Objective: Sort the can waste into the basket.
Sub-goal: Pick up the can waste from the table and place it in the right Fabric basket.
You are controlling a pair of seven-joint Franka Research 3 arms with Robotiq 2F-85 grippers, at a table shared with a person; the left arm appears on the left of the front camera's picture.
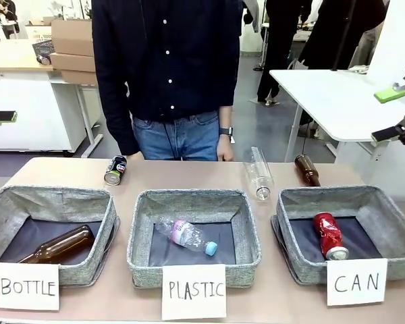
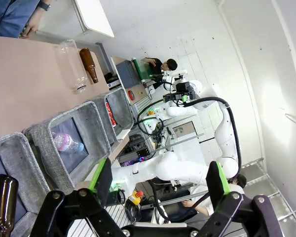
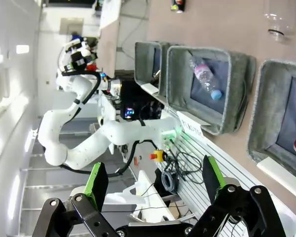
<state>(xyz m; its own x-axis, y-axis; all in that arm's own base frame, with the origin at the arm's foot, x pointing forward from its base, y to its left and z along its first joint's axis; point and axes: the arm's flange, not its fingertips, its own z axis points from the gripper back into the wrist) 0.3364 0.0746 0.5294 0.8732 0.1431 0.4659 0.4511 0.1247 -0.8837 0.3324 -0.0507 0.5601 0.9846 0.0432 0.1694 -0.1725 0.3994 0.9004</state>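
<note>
Looking across the desk (image 1: 189, 174), we see the red can (image 1: 330, 235) lying in the CAN basket (image 1: 389, 214), but the dark Pepsi can (image 1: 115, 170) lies behind the BOTTLE basket (image 1: 54, 198). Left jaws and right jaws are wide open, empty. Lying sideways, it could roll away when grabbed.

A tan table (image 1: 189, 177) is shown. Along its near edge are lined up the BOTTLE basket (image 1: 50, 197), PLASTIC basket (image 1: 192, 197) and CAN basket (image 1: 337, 192). Behind them a dark can (image 1: 115, 170), clear bottle (image 1: 258, 173) and brown bottle (image 1: 307, 170) are laid flat.
</note>
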